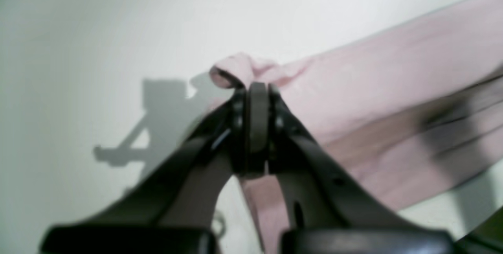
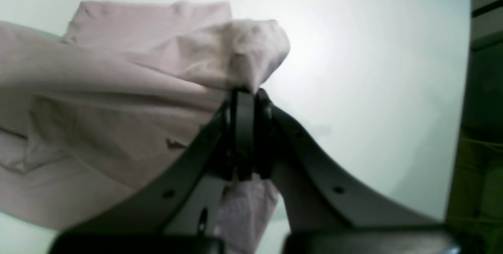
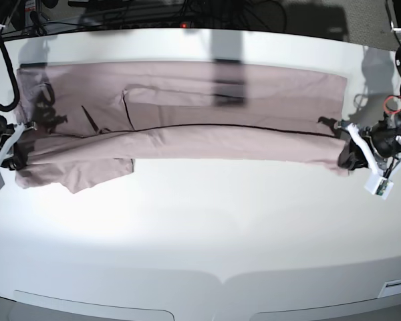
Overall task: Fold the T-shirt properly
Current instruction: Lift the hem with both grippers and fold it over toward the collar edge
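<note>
The pink-mauve T-shirt [image 3: 220, 114] lies stretched wide across the far half of the white table [image 3: 200, 227], with its near part folded over in a long band. My left gripper [image 3: 344, 150] is at the shirt's right end, shut on a bunch of its fabric [image 1: 393, 69]; the jaws meet on it in the left wrist view [image 1: 257, 89]. My right gripper [image 3: 20, 144] is at the shirt's left end, shut on a bunched corner [image 2: 251, 53], and its jaws are closed in the right wrist view [image 2: 245, 92]. A sleeve [image 3: 87, 175] hangs toward the front at the left.
Dark cables and gear [image 3: 154, 13] run along the table's far edge. Dark furniture [image 2: 483, 128] stands beyond the table's side. A red ring [image 3: 390, 105] sits on the arm at the right. The table's front rim [image 3: 220, 281] curves near the bottom.
</note>
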You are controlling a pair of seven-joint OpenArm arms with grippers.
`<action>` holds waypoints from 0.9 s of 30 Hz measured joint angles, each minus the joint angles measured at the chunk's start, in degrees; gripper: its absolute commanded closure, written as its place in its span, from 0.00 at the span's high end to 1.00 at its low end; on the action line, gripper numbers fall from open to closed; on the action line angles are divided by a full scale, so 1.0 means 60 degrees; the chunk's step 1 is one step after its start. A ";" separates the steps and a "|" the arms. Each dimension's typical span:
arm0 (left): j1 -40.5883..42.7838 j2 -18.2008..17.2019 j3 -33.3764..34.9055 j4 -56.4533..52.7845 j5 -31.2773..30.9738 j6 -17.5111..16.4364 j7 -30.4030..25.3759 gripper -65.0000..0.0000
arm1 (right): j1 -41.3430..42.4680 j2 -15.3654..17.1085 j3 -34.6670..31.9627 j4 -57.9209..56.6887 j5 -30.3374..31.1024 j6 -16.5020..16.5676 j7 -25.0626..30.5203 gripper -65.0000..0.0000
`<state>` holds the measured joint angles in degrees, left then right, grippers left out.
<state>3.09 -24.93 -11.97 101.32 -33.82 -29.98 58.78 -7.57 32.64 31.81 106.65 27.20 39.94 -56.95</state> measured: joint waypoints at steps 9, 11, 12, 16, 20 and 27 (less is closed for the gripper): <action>0.0430 -0.0280 0.0000 0.0000 -0.0015 0.0109 0.0004 0.00 | -0.0710 0.0007 0.0051 0.0138 0.0007 0.0004 -0.0211 0.00; 0.0408 -0.0342 0.0000 0.0004 -0.0036 0.0240 0.0226 0.00 | -0.0922 0.0004 0.0069 0.0146 0.0000 0.0004 -0.0251 0.00; 0.0415 -0.0350 0.0000 0.0004 -0.0040 0.0259 0.0251 0.00 | -0.1031 0.0004 0.0066 0.0146 0.0004 0.0004 -0.0251 0.00; 0.0408 -0.0452 0.0004 0.0004 -0.0051 0.0299 0.0521 0.00 | -0.1355 0.0007 0.0069 0.0146 0.0000 0.0004 -0.0372 0.00; 0.0492 -0.0448 0.0004 0.0004 -0.0047 0.0321 0.0707 0.00 | -0.1566 -0.0015 0.0069 0.0149 0.0011 0.0004 -0.0514 0.00; 0.1049 -0.0448 0.0004 0.0011 -0.0047 0.0324 0.0667 0.00 | -0.1625 -0.0018 0.0171 0.0157 0.0036 0.0004 -0.0718 0.00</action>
<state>9.39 -27.62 -11.94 101.38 -34.11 -28.03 62.78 -17.32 32.53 32.84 107.59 27.42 39.97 -61.25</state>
